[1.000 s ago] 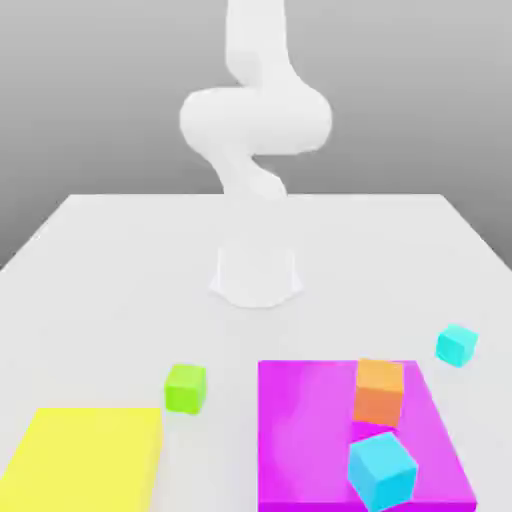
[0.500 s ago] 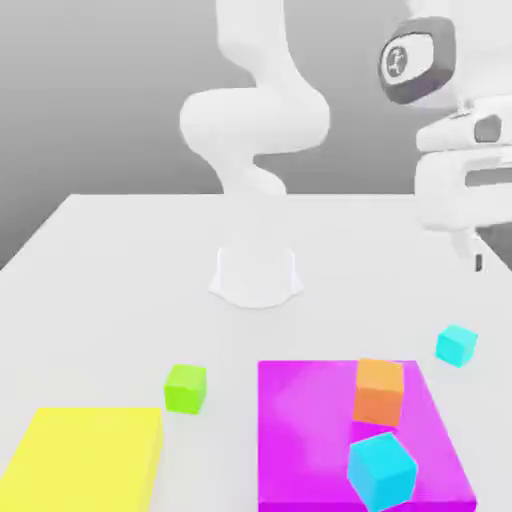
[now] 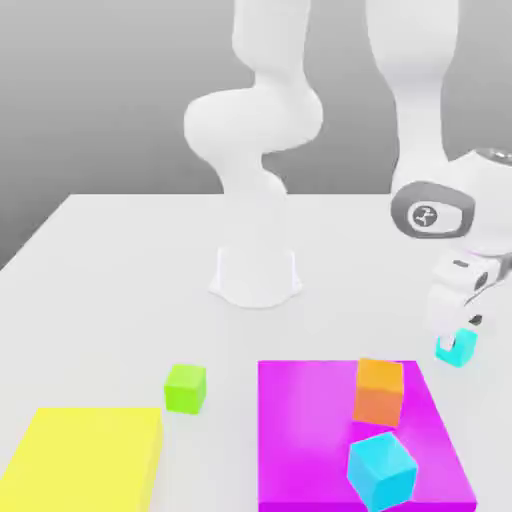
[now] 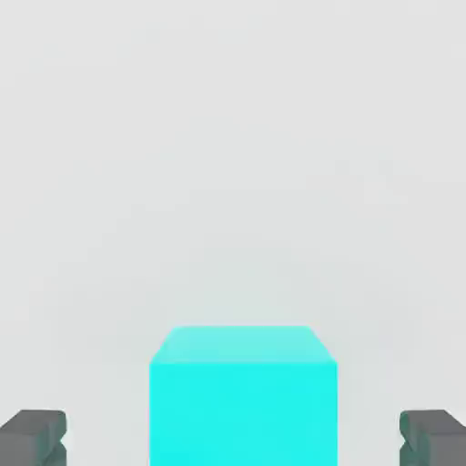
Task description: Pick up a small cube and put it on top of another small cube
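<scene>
A small cyan cube (image 3: 455,348) rests on the white table at the exterior view's right, beside the magenta mat. My gripper (image 3: 462,325) hangs directly over it, covering its upper part. In the hand view the small cyan cube (image 4: 242,396) lies between my two dark fingertips (image 4: 33,437), which stand wide apart and clear of its sides, so my gripper (image 4: 233,439) is open. A small green cube (image 3: 185,387) sits on the table to the exterior view's left of the mat.
A magenta mat (image 3: 300,430) carries a larger orange cube (image 3: 378,390) and a larger cyan cube (image 3: 381,469). A yellow mat (image 3: 85,458) lies at the front left. The arm's white base (image 3: 256,275) stands mid-table.
The hand has dropped from high at the exterior view's right down onto the small cyan cube. A second ago it was out of frame. No cube has moved.
</scene>
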